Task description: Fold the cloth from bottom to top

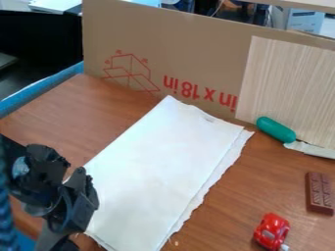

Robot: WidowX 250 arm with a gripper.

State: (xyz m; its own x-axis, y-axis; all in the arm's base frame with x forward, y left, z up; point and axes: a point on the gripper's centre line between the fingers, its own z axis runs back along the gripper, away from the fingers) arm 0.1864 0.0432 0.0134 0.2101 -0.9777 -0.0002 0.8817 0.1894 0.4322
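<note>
At the lower left, the black gripper point(73, 202) hangs over the table beside the left edge of the cloth, overlapping that edge in the view. The white cloth point(167, 164) lies flat across the middle of the table, slanting from lower left to upper right. A second layer shows along its right side as a frayed strip, so it lies in at least two layers. Part of the cloth's lower left edge is hidden behind the gripper. Whether the gripper touches the cloth cannot be made out.
A cardboard panel point(190, 54) stands behind the brown table point(85, 117), with a light wooden board point(288, 88) at its right. A green object with a pale blade point(276, 129) lies before the board. Toward the right are a chocolate bar point(319, 192) and a red toy car point(271, 230).
</note>
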